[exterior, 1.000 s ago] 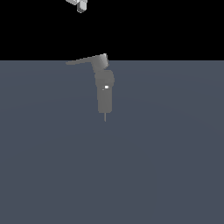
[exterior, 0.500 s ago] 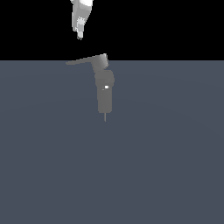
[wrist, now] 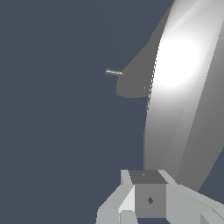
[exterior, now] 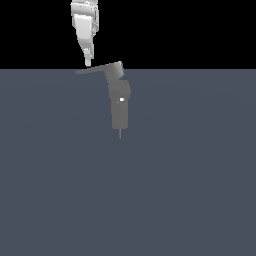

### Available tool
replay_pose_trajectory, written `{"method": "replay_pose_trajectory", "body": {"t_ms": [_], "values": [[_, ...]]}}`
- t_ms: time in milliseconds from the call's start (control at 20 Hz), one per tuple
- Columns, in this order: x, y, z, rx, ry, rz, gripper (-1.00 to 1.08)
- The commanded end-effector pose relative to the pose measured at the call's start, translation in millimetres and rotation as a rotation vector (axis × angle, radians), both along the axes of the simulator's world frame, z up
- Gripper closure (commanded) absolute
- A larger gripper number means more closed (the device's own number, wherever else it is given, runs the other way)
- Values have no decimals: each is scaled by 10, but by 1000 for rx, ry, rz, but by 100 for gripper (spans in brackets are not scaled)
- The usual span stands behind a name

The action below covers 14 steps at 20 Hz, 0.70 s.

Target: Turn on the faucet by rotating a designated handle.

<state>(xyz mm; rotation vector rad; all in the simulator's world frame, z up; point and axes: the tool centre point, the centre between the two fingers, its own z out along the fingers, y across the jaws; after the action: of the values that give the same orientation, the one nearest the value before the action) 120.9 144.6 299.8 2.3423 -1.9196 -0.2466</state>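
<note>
The grey faucet (exterior: 120, 107) stands upright in the exterior view, with a white spot, a thin pin tip (exterior: 120, 134) and an angular head block (exterior: 115, 70). The long flat handle (exterior: 92, 69) runs from that block toward the exterior view's left. My white gripper (exterior: 88, 62) hangs from above, its narrow tip just over the handle's thin end, fingers together and holding nothing. In the wrist view the handle (wrist: 183, 87) fills the side as a bright bar just beyond my gripper (wrist: 146, 188). The faucet body (wrist: 133, 83) and pin (wrist: 114, 72) lie past it.
A flat dark blue-grey floor (exterior: 190, 190) spreads around the faucet. The background above it is black. Nothing else shows.
My gripper has come down from the top edge of the exterior view to just above the handle's thin end. The faucet and handle have not moved.
</note>
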Motion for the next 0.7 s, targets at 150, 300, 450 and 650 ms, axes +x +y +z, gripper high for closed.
{"method": "replay_pose_trajectory", "body": {"t_ms": [150, 300, 450, 650], "values": [[100, 113, -240, -38, 4, -65, 108], [126, 151, -320, -50, 6, -84, 108], [140, 172, -363, -56, 6, -94, 108], [142, 177, -372, -57, 6, -96, 108]]}}
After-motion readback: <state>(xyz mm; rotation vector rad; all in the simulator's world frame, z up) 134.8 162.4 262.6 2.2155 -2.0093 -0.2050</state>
